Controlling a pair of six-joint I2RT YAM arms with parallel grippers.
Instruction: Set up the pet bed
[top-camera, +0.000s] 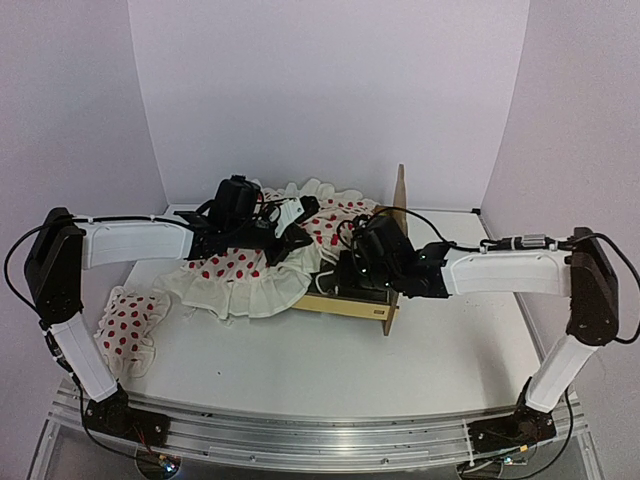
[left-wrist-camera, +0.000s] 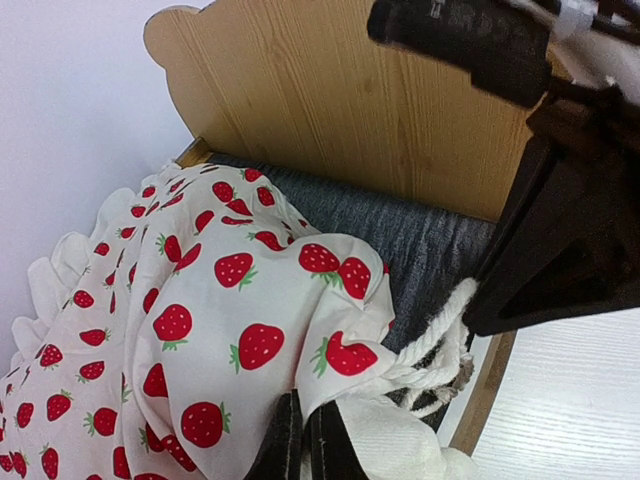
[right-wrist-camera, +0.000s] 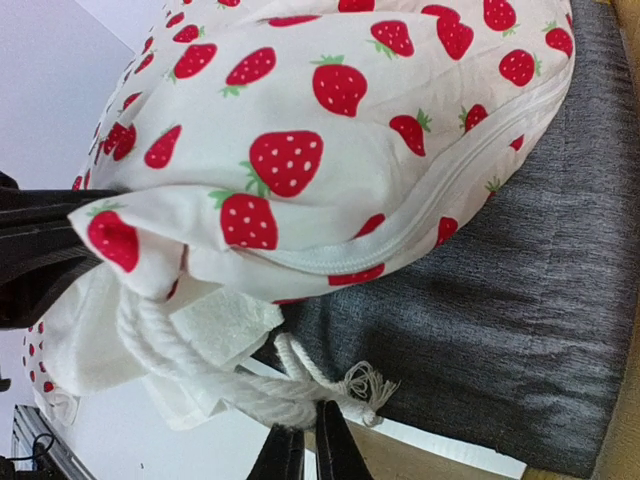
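The pet bed (top-camera: 375, 310) is a light plywood frame with a scalloped headboard (left-wrist-camera: 330, 110) and a dark grey mattress pad (right-wrist-camera: 500, 300). It stands mid-table. A cream ruffled cloth with red strawberries (top-camera: 245, 272) lies partly over the pad and spills off to the left. My left gripper (top-camera: 292, 235) is shut on the cloth's edge (left-wrist-camera: 340, 355), by the bed's side rail. My right gripper (top-camera: 350, 268) is at the same corner, its fingertips closed on the cloth's white cord (right-wrist-camera: 255, 392). The strawberry cloth (right-wrist-camera: 320, 130) bunches over the pad above it.
A small red-dotted pillow (top-camera: 128, 325) lies on the table at the left, near the left arm's base. White walls close the back and sides. The two grippers are close together over the bed; the right one shows black in the left wrist view (left-wrist-camera: 560, 230).
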